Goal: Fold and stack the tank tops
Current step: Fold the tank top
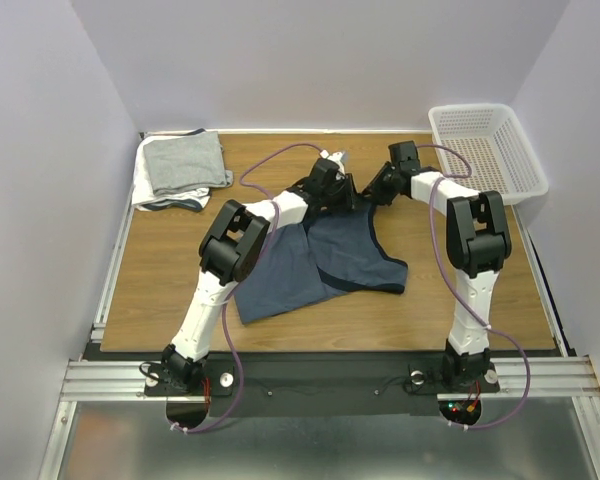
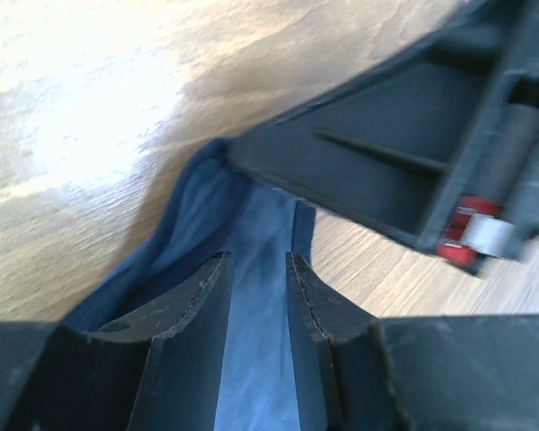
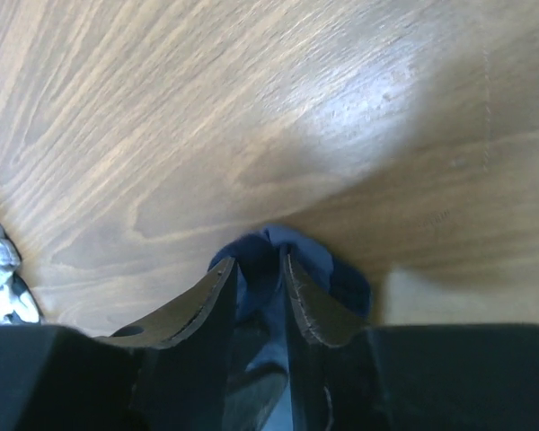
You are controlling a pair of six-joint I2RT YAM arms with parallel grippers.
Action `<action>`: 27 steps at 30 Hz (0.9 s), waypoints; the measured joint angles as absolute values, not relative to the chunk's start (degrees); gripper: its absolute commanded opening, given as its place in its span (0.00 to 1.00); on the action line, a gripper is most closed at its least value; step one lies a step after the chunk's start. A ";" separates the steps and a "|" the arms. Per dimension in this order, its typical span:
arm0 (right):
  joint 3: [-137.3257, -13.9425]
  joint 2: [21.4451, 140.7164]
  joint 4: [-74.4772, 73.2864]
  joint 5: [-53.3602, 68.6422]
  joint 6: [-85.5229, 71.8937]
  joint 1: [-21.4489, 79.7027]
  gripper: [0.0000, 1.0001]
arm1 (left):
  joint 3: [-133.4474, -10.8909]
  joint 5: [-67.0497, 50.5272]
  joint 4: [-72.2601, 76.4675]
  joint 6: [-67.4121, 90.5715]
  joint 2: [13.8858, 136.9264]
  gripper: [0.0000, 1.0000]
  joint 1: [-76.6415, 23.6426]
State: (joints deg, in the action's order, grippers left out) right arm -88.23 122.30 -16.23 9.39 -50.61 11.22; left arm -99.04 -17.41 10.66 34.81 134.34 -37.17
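Mounting rail [image 1: 330, 378]: is running along the near edge, carrying both arm bases side by side.
Table [image 1: 150, 290]: its wood-grain top is showing bare on the near left and the near right of the cloth.
Slate-blue tank top [image 1: 355, 255]: is lying about mid-table between the two arms. Its left half is spreading flat toward the near left. A darker part with navy trim is lying folded over on the right. Its far edge is reaching up to where the two grippers are meeting.
Left arm [image 1: 235, 245]: is leaning from its base over the left half of the shirt toward the far edge of the cloth.
Left gripper [image 2: 256, 269]: is part open over a strip of the blue cloth that is showing in the gap between its two fingers. The cloth is rising in a ridge just ahead of the tips.
Right arm [image 1: 475, 235]: is arching up on the right and bending back leftward over the table.
Right gripper [image 3: 256, 265]: is working just beside the left one, its black body crossing the left wrist view. Its fingers are part open around a small bunched fold of the same blue cloth, which is bulging out past the tips onto the wood.
Folded stack [image 1: 185, 165]: light grey and white tank tops are lying piled in the far left corner, well apart from the blue one.
Basket [image 1: 520, 170]: the white perforated one is sitting at the far right corner.
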 measured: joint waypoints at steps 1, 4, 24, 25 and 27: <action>-87.72 121.60 -16.21 9.23 -50.28 11.22 0.35 | -98.87 -17.39 10.63 34.81 134.34 0.41 -37.17; -87.13 120.14 -16.32 8.82 -49.08 11.22 0.40 | -98.59 -17.37 10.83 34.92 134.34 0.40 -37.30; -90.19 119.79 -16.08 11.00 -50.02 11.22 0.46 | -91.68 -14.66 13.82 36.14 130.37 0.37 -37.21; -90.19 119.81 -16.10 11.05 -50.46 11.22 0.46 | -91.18 -14.09 13.72 36.56 129.54 0.37 -36.99; -90.21 119.98 -16.08 11.18 -51.09 11.22 0.46 | -90.83 -12.97 13.74 37.26 127.83 0.36 -36.12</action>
